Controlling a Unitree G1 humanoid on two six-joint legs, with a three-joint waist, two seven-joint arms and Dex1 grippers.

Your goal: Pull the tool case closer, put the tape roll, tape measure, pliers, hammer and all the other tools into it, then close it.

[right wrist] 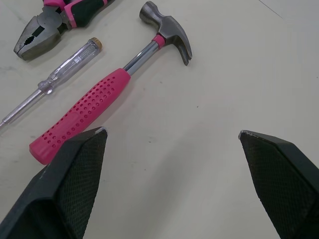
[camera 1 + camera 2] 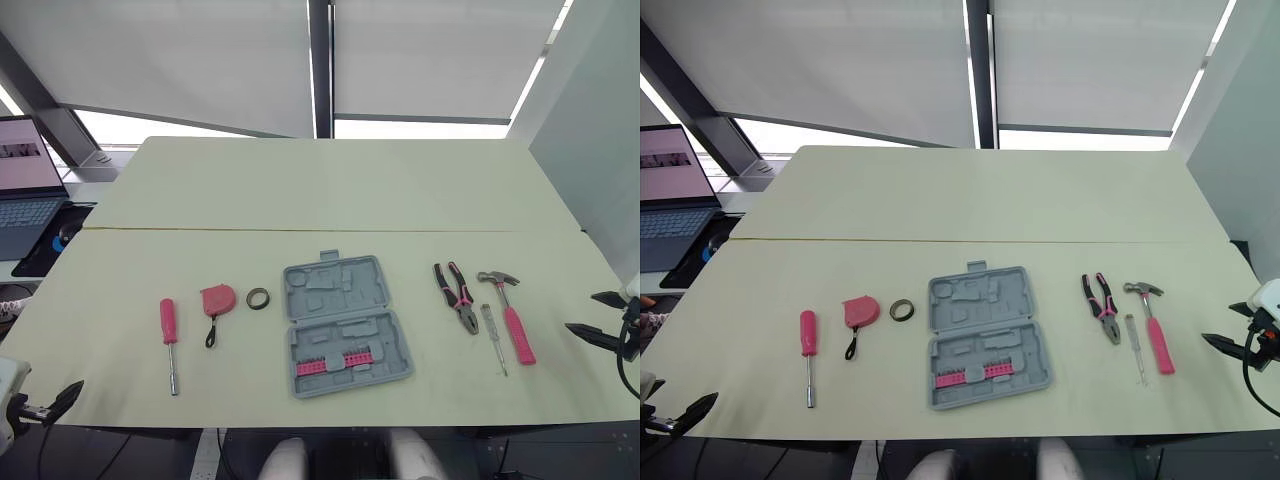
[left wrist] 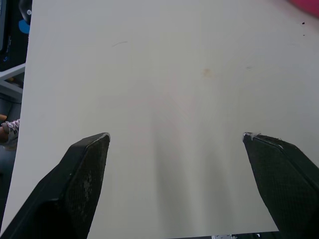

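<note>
The grey tool case (image 2: pixel 340 325) lies open in the middle of the table, with a row of pink bits in its near half. Left of it are a black tape roll (image 2: pixel 258 298), a pink tape measure (image 2: pixel 217 300) and a pink-handled screwdriver (image 2: pixel 170 345). To its right lie pliers (image 2: pixel 456 295), a clear-handled tester screwdriver (image 2: pixel 494 338) and a pink-handled hammer (image 2: pixel 510 315). My right gripper (image 2: pixel 580 312) hovers open at the table's right edge, just right of the hammer (image 1: pixel 109 94). My left gripper (image 3: pixel 176 137) is open over bare table at the near left corner.
The pale table (image 2: pixel 320 190) is bare across its far half. A laptop (image 2: pixel 25 190) stands on a side surface to the left. A white wall panel (image 2: pixel 600 130) rises at the right.
</note>
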